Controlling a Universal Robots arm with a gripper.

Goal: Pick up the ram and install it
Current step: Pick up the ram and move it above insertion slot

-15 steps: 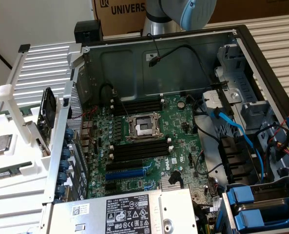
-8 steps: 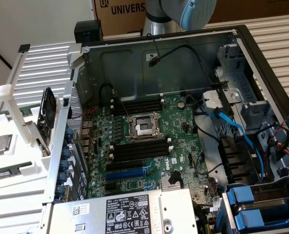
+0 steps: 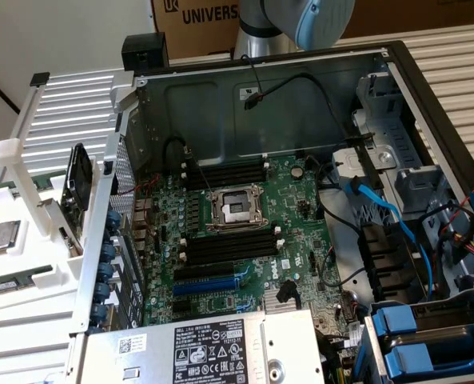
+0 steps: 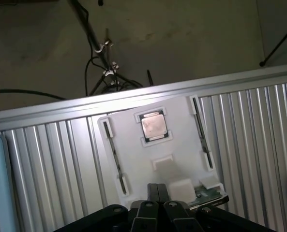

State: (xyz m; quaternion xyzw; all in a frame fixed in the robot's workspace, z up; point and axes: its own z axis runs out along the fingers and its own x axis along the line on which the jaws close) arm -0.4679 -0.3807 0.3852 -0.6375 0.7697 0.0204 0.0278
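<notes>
Wrist view: ram (image 4: 209, 195) lies just beside the closed tool (image 4: 157, 187).

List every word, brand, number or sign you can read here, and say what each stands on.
"UNIVERS", cut short by the robot arm: on the cardboard box.
Black label on the power supply: mostly too small to read.
White sticker beside it: too small to read.
Motherboard print: mostly too small to read.
Processor chip: nothing legible.

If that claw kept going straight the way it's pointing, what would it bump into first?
Probably the white holder tray, at its raised blocks beside the ram; the shut gripper points at them, though depth is hard to judge.
</notes>
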